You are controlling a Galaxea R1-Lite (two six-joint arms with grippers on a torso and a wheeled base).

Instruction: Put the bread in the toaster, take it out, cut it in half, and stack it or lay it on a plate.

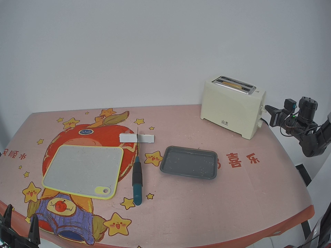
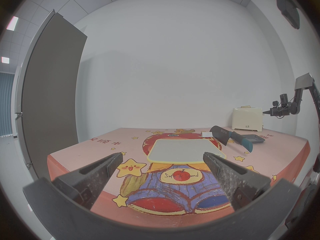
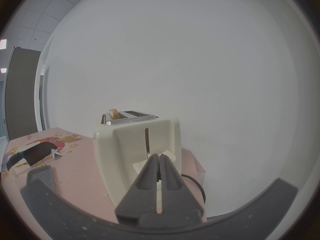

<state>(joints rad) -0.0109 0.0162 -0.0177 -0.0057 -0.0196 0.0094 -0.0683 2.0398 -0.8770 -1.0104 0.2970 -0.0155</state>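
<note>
A cream toaster (image 1: 232,107) stands at the table's back right with a slice of bread (image 1: 231,84) in one slot; the bread's top (image 3: 114,113) pokes out of the slot. My right gripper (image 3: 159,158) is shut, its tips at the toaster's side lever (image 3: 167,156); it sits just right of the toaster (image 1: 273,113). A dark tray-like plate (image 1: 189,162) lies mid-table. A teal-handled knife (image 1: 137,178) rests with its blade in a white holder (image 1: 137,138), beside the grey cutting board (image 1: 84,169). My left gripper (image 2: 160,162) hangs open off the table's near left edge (image 1: 20,221).
Crumbs dot the pink printed tablecloth (image 1: 207,204). The toaster's cord (image 3: 195,184) runs behind it near the table's right edge. A plain wall stands close behind the table. A grey panel (image 2: 50,94) stands off to one side of the room.
</note>
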